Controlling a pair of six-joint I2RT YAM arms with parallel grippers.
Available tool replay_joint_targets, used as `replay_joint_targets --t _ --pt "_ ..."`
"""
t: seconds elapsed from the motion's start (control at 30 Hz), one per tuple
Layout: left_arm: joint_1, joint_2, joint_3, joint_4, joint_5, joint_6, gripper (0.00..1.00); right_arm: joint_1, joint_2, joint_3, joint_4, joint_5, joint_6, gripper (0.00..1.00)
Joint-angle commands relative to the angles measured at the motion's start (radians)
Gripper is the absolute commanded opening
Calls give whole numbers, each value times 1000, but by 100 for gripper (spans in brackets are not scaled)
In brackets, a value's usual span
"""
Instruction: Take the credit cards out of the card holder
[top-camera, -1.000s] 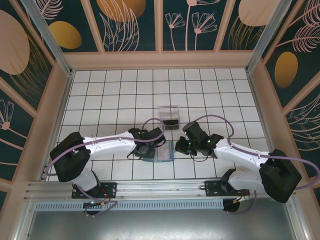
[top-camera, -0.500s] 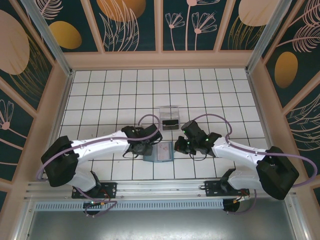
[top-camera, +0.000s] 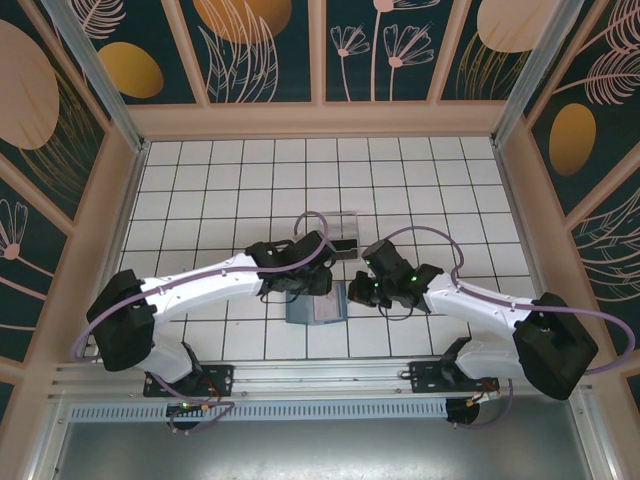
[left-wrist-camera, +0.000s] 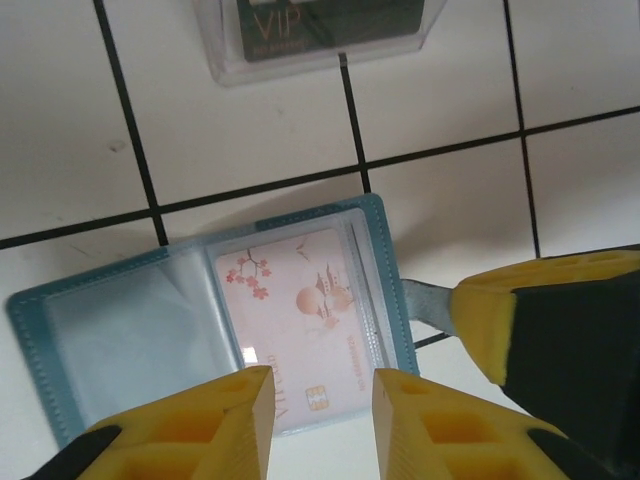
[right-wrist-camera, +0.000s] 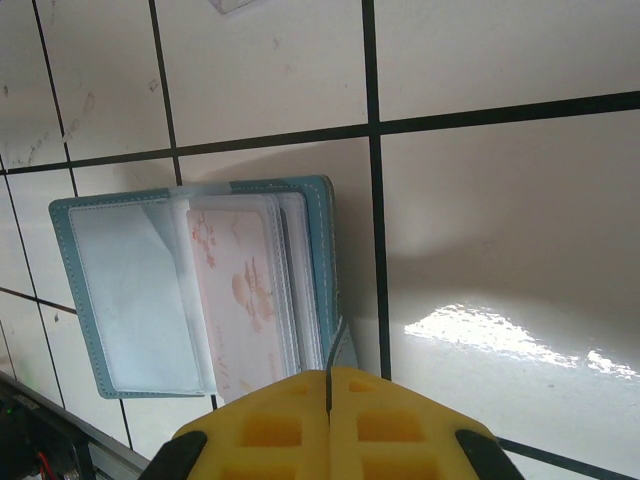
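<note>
Open card holder (left-wrist-camera: 120, 330) flat on the white tabletop (left-wrist-camera: 450, 90), spread like a book. In its right clear pocket, a pink card (left-wrist-camera: 300, 310) with flowers on it. Near edge of that card showing between the left end effector's yellow fingers, a little apart above it. Right end effector (right-wrist-camera: 328, 385) pressed tight together at the holder's right edge, with a thin grey bit at its tips, too small to tell what. From the left wrist, a clear box (left-wrist-camera: 320, 45) just past the holder, a black card (left-wrist-camera: 320, 25) inside, its top cut off. From above, holder half hidden under the left arm.
</note>
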Motion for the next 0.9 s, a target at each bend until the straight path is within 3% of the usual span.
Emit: replay_joint_targets --t 0.0,0.2,0.33,0.5,0.87 --pt "20 14 -43 115 48 -34 31 -3 7 30 -30 8 -17 0" --pt "63 37 -143 253 134 -60 28 -3 14 43 -56 29 -22 1" --pt "83 52 -213 324 176 -69 26 -3 15 84 -142 101 -32 18" --pt "90 30 -274 380 190 -66 24 -3 14 140 -204 123 -38 28" --pt "107 12 -350 451 232 -43 25 49 86 258 -187 79 -17 28"
